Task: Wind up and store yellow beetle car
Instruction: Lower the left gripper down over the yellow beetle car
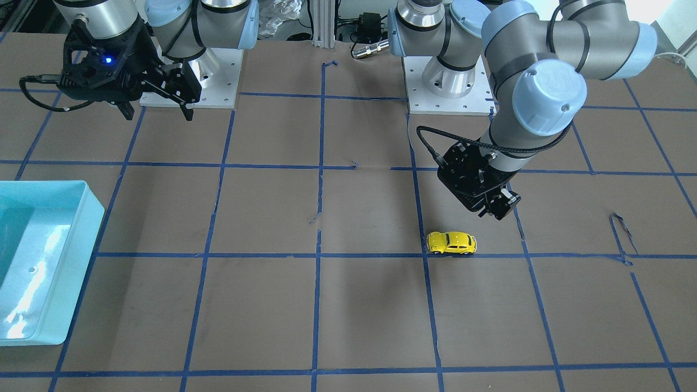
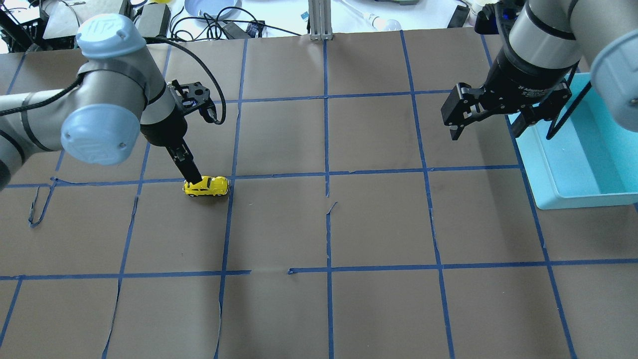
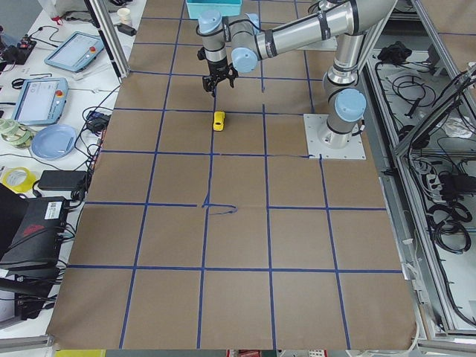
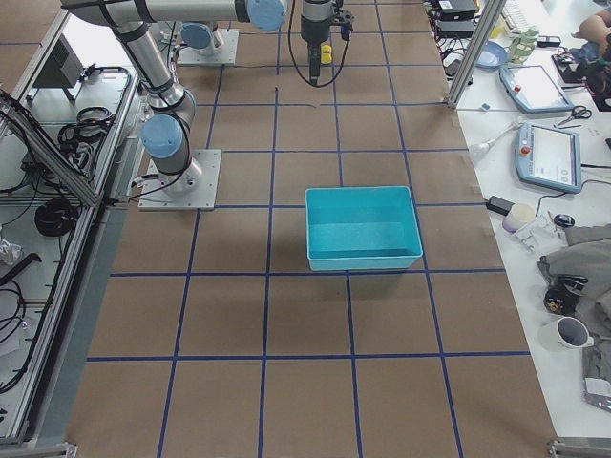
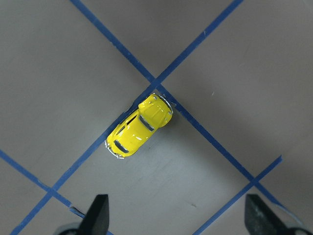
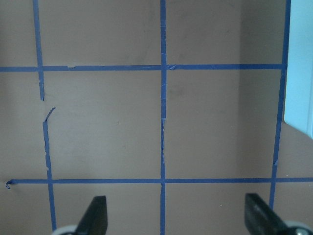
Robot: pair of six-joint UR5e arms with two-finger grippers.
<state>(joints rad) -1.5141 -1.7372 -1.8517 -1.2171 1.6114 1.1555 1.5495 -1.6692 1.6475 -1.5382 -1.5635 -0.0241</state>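
Note:
The yellow beetle car stands on its wheels on the brown table, on a blue tape line; it also shows in the overhead view and the left wrist view. My left gripper hangs well above the car. In the left wrist view the left gripper is open and empty, and the car lies ahead of the fingertips, not between them. My right gripper is open and empty, held high near the teal bin.
The teal bin stands on the robot's right side of the table, and nothing shows inside it in the exterior right view. Blue tape lines grid the brown paper. Cables and devices lie beyond the table's far edge.

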